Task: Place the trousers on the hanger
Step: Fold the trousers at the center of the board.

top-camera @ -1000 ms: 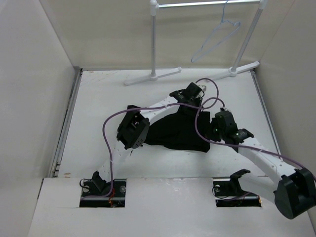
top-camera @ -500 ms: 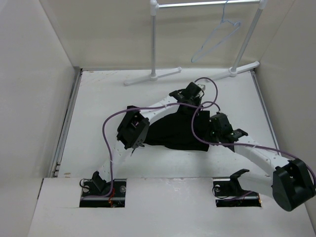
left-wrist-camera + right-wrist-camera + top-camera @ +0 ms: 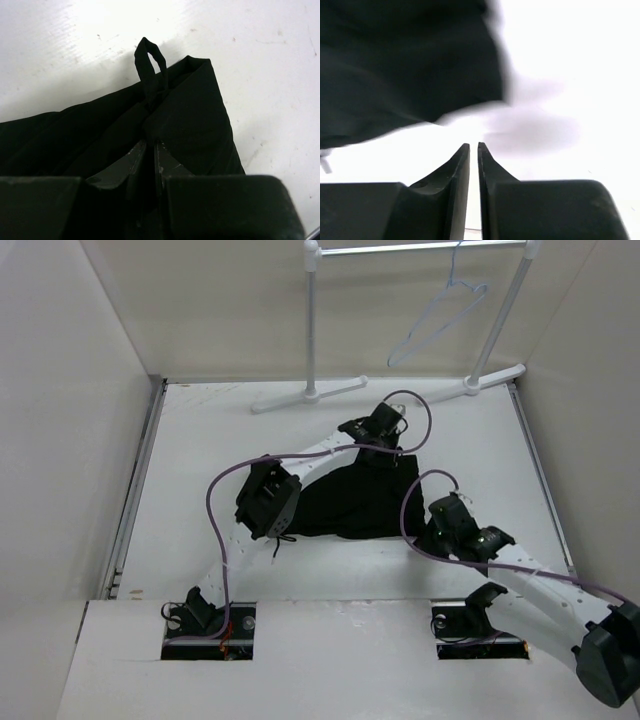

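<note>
The black trousers [image 3: 350, 502] lie folded in a heap in the middle of the table. My left gripper [image 3: 397, 453] is at their far right corner. In the left wrist view it [image 3: 151, 142] is shut on a fold of the trousers [image 3: 190, 115], just behind a belt loop [image 3: 148, 65]. My right gripper [image 3: 430, 530] is low over the table, just off the trousers' near right corner. In the right wrist view it [image 3: 473, 145] is shut and empty, with the trousers [image 3: 405, 65] blurred ahead to the left. The pale wire hanger [image 3: 440, 318] hangs on the rack rod at the back right.
The white tubular rack [image 3: 311, 330] stands at the back, with its feet [image 3: 305, 396] on the table. White walls enclose the table on the left, the right and the back. Purple cables [image 3: 225, 490] loop along both arms.
My right arm has pulled back toward the near edge, off the trousers' right side. My left gripper has shifted slightly toward the back, still on the cloth.
</note>
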Motion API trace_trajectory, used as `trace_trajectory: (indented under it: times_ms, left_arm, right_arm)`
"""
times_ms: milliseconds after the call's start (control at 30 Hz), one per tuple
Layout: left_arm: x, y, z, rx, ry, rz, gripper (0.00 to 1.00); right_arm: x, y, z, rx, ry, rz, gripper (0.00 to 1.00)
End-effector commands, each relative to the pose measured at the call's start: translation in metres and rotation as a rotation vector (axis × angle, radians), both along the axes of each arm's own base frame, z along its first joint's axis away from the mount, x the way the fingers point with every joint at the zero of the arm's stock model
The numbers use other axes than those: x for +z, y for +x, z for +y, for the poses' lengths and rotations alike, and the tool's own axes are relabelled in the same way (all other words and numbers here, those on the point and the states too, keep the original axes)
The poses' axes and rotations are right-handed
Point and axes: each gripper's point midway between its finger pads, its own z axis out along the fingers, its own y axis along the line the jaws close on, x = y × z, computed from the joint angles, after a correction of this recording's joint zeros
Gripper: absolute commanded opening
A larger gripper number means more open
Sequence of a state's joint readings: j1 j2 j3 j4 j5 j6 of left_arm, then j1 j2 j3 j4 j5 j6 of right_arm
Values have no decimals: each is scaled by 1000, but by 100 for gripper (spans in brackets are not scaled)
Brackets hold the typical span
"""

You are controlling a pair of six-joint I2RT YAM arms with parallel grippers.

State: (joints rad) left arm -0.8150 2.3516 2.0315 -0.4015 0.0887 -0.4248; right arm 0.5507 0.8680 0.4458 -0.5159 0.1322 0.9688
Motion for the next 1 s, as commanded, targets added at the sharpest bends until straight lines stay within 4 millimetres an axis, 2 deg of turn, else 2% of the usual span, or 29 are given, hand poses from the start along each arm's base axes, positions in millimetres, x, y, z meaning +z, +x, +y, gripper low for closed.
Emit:
trace_trajectory:
  times_ms: [0, 33, 67, 133, 167, 233, 333, 400, 433, 500, 533, 633, 733, 833, 967]
  left_arm:
    - [-2, 15, 4, 48, -6, -23, 11]
    - [-2, 12, 2, 41, -9, -22, 13]
    - [0, 10, 1, 38, -14, -27, 17]
    - [10, 6, 1, 36, -31, -45, 30]
    - [20, 4, 3, 38, -47, -64, 38]
    - [40, 3, 7, 43, -77, -97, 47]
    - [89, 8, 23, 89, -130, -184, 63]
    - [115, 10, 34, 114, -155, -224, 68]
    - [129, 11, 40, 130, -170, -246, 68]
    - [145, 9, 53, 172, -187, -266, 68]
    - [149, 7, 60, 197, -195, -266, 68]
    - [136, -8, 80, 271, -206, -218, 66]
    - [103, -34, 95, 334, -237, -120, 62]
    - [58, -56, 122, 401, -227, -52, 60]
    - [16, -61, 181, 540, -197, -11, 57]
  right_arm:
    - [-13, -16, -2, -43, 20, 82, 20]
    - [-10, -15, -2, -45, 21, 73, 25]
    - [-5, -12, -4, -54, 20, 55, 35]
    - [13, -3, -7, -62, 24, -3, 55]
    - [23, 0, -8, -59, 24, -33, 59]
    - [46, 9, -11, -50, 31, -91, 55]
    - [77, 25, -5, -21, 70, -169, 37]
    - [93, 40, 6, 20, 110, -225, 23]
    - [102, 48, 12, 38, 134, -248, 19]
    - [117, 66, 24, 55, 173, -289, 17]
    - [118, 76, 29, 58, 186, -301, 17]
    - [105, 101, 46, 60, 233, -272, 17]
    - [75, 112, 56, 34, 253, -211, 17]
    - [33, 100, 45, -60, 216, -127, 13]
    - [-9, 70, 42, -116, 196, -31, 12]
